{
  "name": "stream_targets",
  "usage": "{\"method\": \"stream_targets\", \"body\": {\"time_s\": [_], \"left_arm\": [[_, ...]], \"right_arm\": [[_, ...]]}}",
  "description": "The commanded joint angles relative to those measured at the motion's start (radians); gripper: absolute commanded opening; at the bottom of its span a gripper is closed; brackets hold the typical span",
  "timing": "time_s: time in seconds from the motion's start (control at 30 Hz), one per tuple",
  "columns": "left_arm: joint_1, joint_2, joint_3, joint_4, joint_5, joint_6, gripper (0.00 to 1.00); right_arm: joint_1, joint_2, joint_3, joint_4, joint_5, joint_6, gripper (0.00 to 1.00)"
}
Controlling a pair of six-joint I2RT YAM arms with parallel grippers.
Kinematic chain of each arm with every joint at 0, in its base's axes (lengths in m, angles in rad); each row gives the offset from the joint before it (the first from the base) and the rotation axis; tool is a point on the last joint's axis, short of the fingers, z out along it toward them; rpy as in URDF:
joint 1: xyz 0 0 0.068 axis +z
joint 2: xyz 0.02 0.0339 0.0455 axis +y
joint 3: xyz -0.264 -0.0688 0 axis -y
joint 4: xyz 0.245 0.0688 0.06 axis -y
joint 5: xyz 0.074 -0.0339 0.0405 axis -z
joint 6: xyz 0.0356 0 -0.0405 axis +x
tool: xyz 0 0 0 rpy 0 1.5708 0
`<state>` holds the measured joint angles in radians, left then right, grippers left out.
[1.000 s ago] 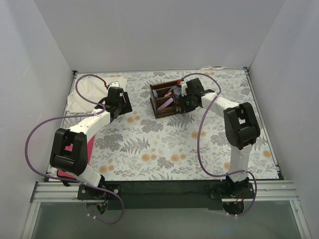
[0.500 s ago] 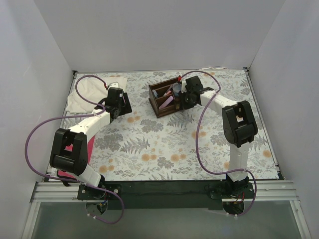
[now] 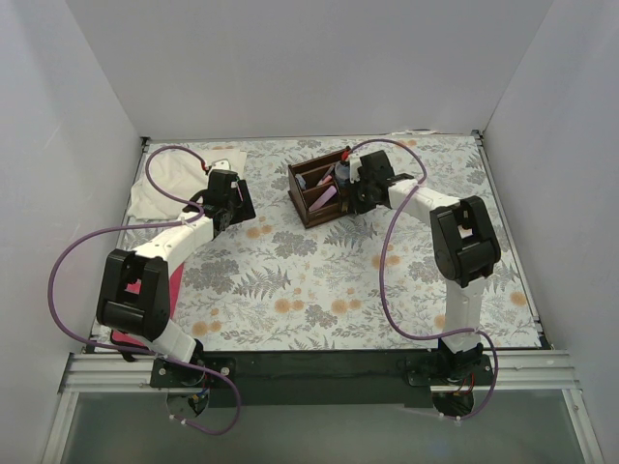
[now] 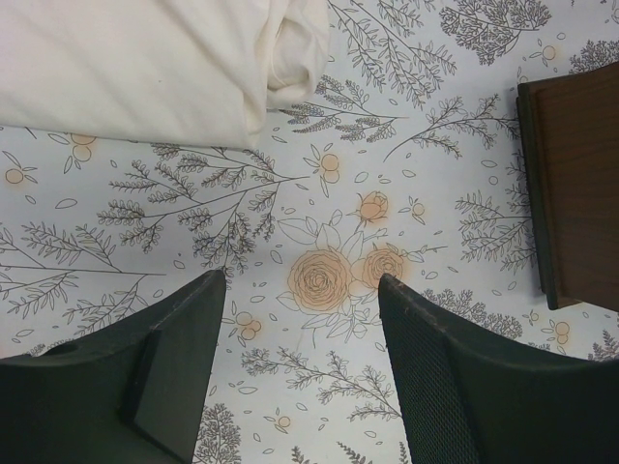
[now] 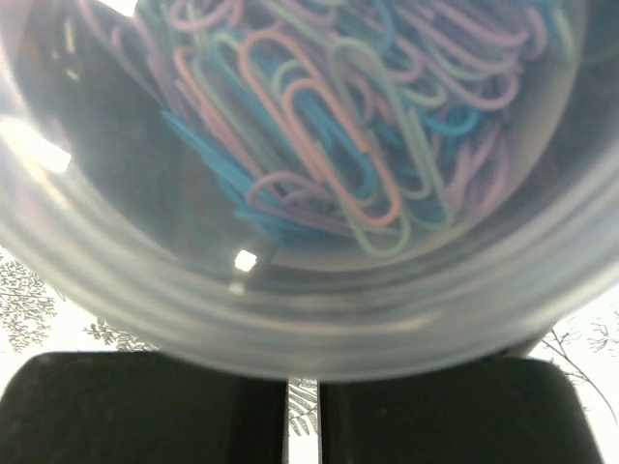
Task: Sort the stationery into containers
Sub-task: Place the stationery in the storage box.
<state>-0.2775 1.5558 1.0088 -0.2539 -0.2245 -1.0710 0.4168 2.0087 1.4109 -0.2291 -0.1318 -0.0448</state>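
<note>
Landmark: a brown wooden organiser (image 3: 317, 218) stood on the far half of the floral bench (image 3: 319, 290). All places below are given from it.

Right gripper (image 3: 356, 193): it sat against the organiser's right side. Its fingers (image 5: 145, 406) were pressed together, with only a slit of floral cover between them and nothing pinched.

Tub (image 5: 309, 319): this clear round container of coloured paper clips (image 5: 329, 116) lay just beyond the right fingertips and filled the wrist view. Contact could not be told, nor whether it sat inside a compartment.

Left gripper (image 4: 300, 290): it hung low over the bench, well to the organiser's left, with its fingers spread over bare floral cover. A white cloth (image 4: 145, 68) lay on its far side from the organiser.

Already sorted: a pink bar (image 3: 326, 198) leaned in a middle compartment, and thin coloured items showed in the rear ones.

Change: within the last second the right gripper had moved slightly against the organiser, and the organiser had turned slightly with it. The left arm had not moved.

Meaning: the closed fingers were probably nudging the tub home rather than carrying it. Any later approach would need to aim at the organiser's new angle.
</note>
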Motion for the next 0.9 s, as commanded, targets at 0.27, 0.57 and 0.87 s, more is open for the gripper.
{"method": "stream_targets", "body": {"time_s": [0.27, 0.57, 0.87], "left_arm": [[0.004, -0.019, 0.017, 0.005, 0.004, -0.001, 0.62], [0.004, -0.016, 0.017, 0.007, 0.016, -0.012, 0.62], [0.004, -0.034, 0.007, 0.007, 0.011, -0.009, 0.62]], "right_arm": [[0.016, 0.009, 0.071, 0.079, 0.012, -0.064, 0.01], [0.019, 0.027, 0.045, 0.103, 0.049, -0.076, 0.31], [0.017, -0.098, -0.029, 0.103, 0.095, -0.072, 0.51]]}}
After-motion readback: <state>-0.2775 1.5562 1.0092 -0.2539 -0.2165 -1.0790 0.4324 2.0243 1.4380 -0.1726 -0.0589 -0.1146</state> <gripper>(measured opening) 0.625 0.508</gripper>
